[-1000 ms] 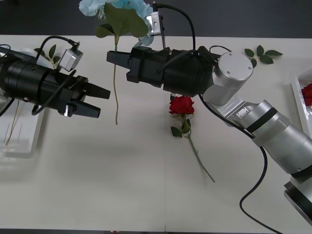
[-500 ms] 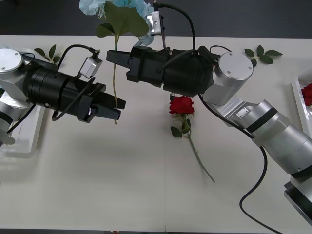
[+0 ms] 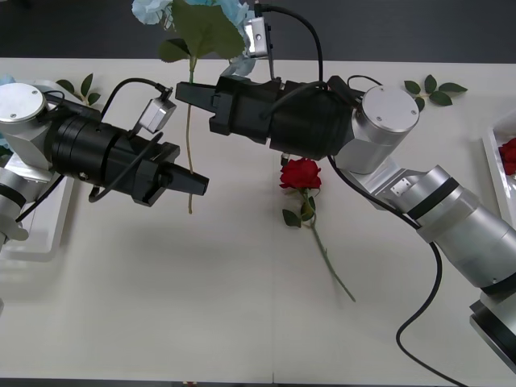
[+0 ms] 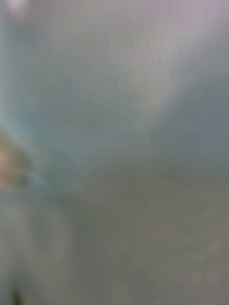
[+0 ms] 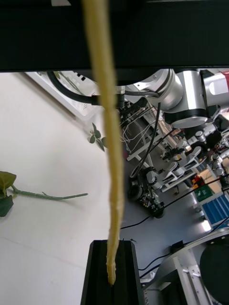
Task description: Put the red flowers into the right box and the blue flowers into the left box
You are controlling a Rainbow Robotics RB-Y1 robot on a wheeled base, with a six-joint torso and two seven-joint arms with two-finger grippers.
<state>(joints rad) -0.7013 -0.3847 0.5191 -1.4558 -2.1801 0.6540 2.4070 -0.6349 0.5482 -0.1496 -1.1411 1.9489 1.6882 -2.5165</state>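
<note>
At the far left you have the left box on the desk, partly under the left arm. That arm is held well above the desk and nearly level, reaching rightward, and your left end effector has its fingers pressed together at the lower end of the blue flower's stem. The left wrist view adds what the front view cannot: the pale stem runs down and ends right between the dark closed fingers. The blue flower hangs upright, its bloom and broad leaf at the top edge. Next, the right arm bends in from the lower right and points leftward; your right end effector reaches the upper stem, but you cannot tell whether it grips. The right wrist view is a blur. A red flower lies on the desk below that arm, and another sits in the right box at the far right.
</note>
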